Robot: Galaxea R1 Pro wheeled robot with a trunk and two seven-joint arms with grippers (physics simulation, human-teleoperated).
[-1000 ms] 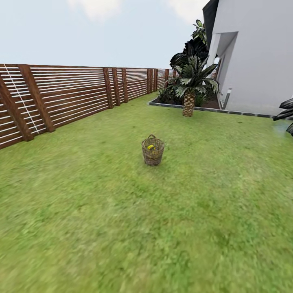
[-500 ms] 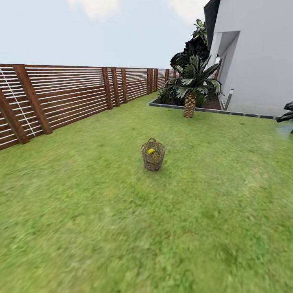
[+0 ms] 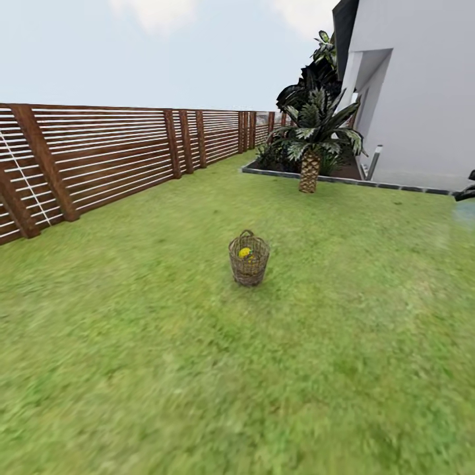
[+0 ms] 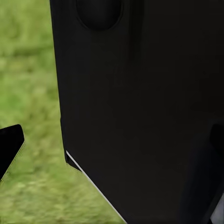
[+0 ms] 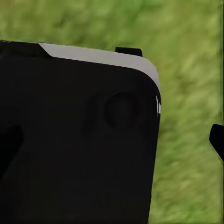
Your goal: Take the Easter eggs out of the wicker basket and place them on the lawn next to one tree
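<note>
Ahead, the wicker basket (image 3: 249, 258) is standing upright mid-lawn (image 3: 198, 369), showing one yellow egg (image 3: 245, 253) inside. Eggs like these are probably light, hard and slippery, so gripping across the widest part seems wise, reaching down past the open rim. Nothing is blocking the way; a fence (image 3: 99, 158) is running far left, a palm (image 3: 310, 142) just right of centre. Whether either arm's jaws are apart, I cannot tell.

Ahead of you, mottled green grass (image 3: 198, 369) runs to a brown slatted wooden fence (image 3: 99, 155) along the left and far side. At far right you have a pale grey house wall (image 3: 415, 99), with a scaly-trunked palm (image 3: 310, 168) just outside a stone-edged bed (image 3: 290, 173) before it. Above is pale, hazy sky (image 3: 165, 46).
</note>
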